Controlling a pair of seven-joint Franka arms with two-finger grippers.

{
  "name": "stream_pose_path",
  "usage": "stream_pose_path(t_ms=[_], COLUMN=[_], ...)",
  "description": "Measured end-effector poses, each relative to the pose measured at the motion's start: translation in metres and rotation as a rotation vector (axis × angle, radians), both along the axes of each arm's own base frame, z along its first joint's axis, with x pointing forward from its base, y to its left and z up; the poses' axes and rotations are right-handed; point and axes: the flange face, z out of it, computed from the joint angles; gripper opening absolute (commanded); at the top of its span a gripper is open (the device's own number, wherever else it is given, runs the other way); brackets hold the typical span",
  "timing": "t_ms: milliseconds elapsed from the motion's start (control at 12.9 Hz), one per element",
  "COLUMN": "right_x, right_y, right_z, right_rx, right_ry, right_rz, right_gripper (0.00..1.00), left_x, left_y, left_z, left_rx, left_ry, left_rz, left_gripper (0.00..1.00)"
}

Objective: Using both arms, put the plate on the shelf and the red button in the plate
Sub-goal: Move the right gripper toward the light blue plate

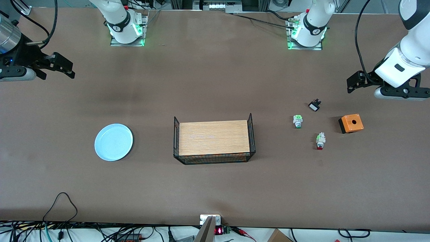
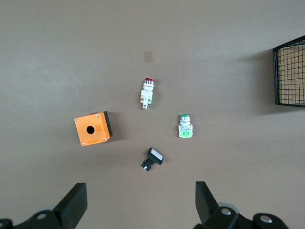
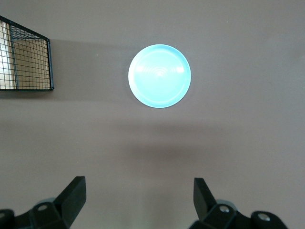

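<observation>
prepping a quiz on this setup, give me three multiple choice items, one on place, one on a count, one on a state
1. Where does the plate lie?
A. in the wire basket
B. on the table toward the right arm's end
C. on the orange box

2. How many capped push-buttons lie near the orange box?
A. two, one red, one green
B. four
C. none

3. What state are the grippers in?
A. both shut on parts
B. left shut on the red button
C. both open, holding nothing

Key:
1 B, the plate sits on bare table, apart from the basket.
2 A, the red button and green button lie there, plus a black-and-white switch.
3 C, the left gripper and right gripper show spread fingers with nothing between.
</observation>
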Motion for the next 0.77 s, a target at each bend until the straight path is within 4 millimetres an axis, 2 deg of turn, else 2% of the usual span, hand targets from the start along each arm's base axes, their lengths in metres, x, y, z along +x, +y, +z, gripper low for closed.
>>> stream_pose_path(t_ms=[387,619,773], right_x=[-0.001,0.004,0.013], right_y=[-0.002,-0.002,-0.003], right_z=[-0.005,-0.030,-0.056], right_rx=[-0.001,0.000,0.008], right_ry=[0.026,0.076,0.120], right_rz=[-0.003,0.027,0.146], right_gripper=[1.00,1.00,1.00], left_x=[0.000,0.001,0.000], left_y=[0.004,0.004,0.004], left_z=[-0.001,-0.001,-0.001], left_rx=[-0.001,-0.001,0.000], left_ry=[0.001,0.001,0.010], left_rz=[0.007,0.007,0.008], left_gripper=[1.00,1.00,1.00])
